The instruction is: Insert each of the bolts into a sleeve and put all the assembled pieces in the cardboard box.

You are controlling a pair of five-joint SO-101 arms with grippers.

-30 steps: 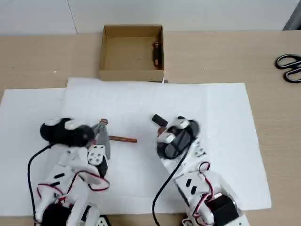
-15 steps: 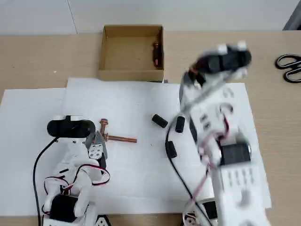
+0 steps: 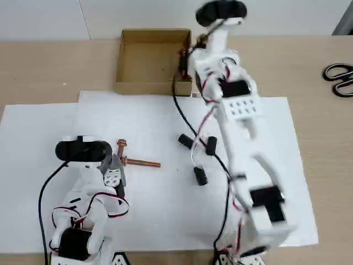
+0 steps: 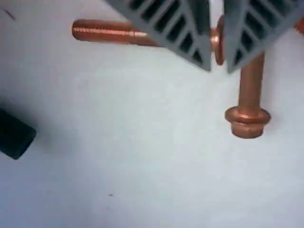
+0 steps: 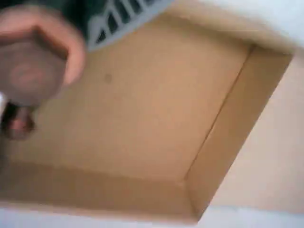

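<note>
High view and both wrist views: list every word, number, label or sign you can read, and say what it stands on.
No readable text: none on the cardboard box, the bolts, the sleeves, the white paper or the scissors.
Any marking on the arms is too small to read.

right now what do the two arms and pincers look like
Both arms are white jointed plastic shells with black motor blocks. The left arm carries looping red and white wires and a black cable; the right arm has red wires and a black cable too. The left pincer has grey slatted wedge fingers.
</note>
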